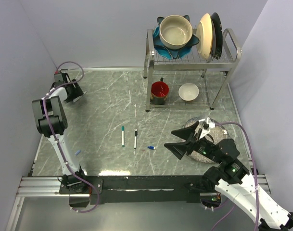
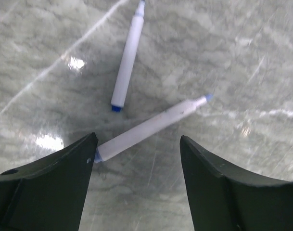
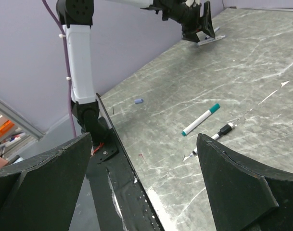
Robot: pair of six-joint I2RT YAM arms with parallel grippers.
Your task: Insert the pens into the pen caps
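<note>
**Both grippers wide, pens down on the table**

Top view: the left gripper hangs far left. The right gripper gapes near a blue cap. A green-capped pen and a black-capped pen lie mid-table.

Left wrist: fingers apart over a blue-ended pen and a bare-tipped pen.

Right wrist: fingers spread, and a second blue cap lies near the table edge.
</note>
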